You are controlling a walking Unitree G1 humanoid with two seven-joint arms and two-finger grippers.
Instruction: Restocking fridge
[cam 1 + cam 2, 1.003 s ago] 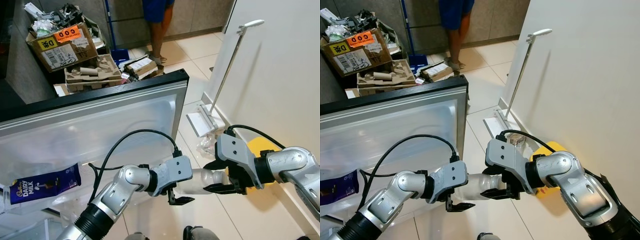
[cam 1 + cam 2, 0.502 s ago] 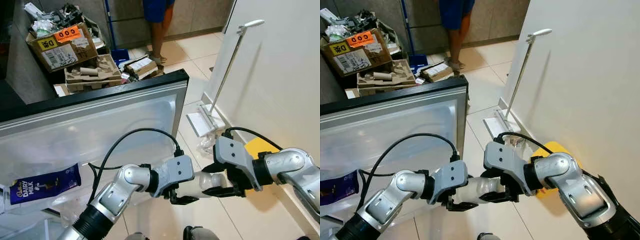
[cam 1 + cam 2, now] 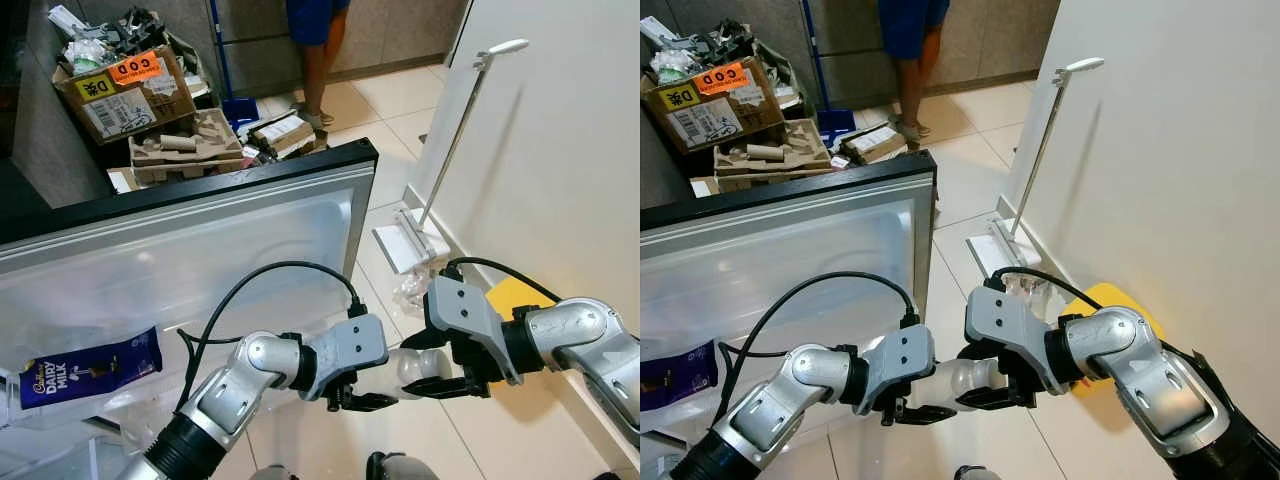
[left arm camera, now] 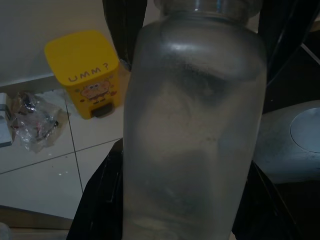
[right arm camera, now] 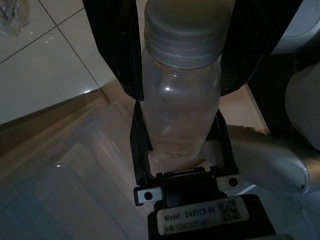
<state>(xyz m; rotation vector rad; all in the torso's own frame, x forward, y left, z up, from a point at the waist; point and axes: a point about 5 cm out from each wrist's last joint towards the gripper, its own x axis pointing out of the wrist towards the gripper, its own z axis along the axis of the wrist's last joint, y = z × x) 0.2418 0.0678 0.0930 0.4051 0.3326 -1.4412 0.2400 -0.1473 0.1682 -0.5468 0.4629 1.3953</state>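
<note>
Your right gripper (image 3: 445, 375) clasps the cap end of the clear bottle (image 3: 408, 365) while your left gripper (image 3: 362, 401) closes round its base, low beside the open fridge door (image 3: 200, 250). Judged a handover: let one gripper release only once the other bears the bottle, then carry it to the door shelf near the chocolate bar (image 3: 90, 368).

One bottle (image 5: 181, 95); two tools; one chocolate bar (image 3: 90, 370)
</note>
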